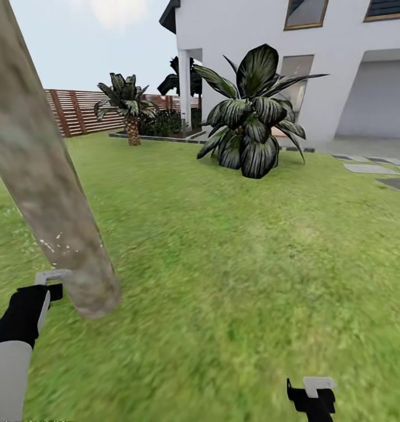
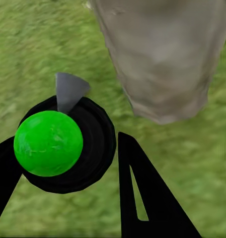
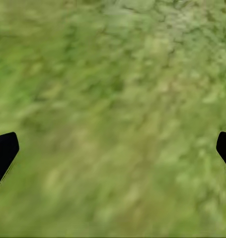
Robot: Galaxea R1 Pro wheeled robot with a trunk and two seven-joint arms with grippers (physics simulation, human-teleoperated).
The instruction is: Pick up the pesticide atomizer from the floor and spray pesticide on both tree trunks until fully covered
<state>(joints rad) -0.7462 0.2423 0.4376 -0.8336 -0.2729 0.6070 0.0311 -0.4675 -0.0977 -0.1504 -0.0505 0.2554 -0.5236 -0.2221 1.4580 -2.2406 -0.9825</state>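
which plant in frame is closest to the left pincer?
The thick pale tree trunk, leaning right beside the left pincer; the striped-leaf plant and small palm stand far off near the house.

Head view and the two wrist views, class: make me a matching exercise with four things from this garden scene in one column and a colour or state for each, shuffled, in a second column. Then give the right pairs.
Column one:
1. tree trunk
2. object in the left pincer
3. fence
4. right pincer

Column two:
A. brown horizontal slats
B. open over bare grass
C. pale grey-beige, mottled
D. bright green, round, in a black collar

Pairs: 1-C, 2-D, 3-A, 4-B
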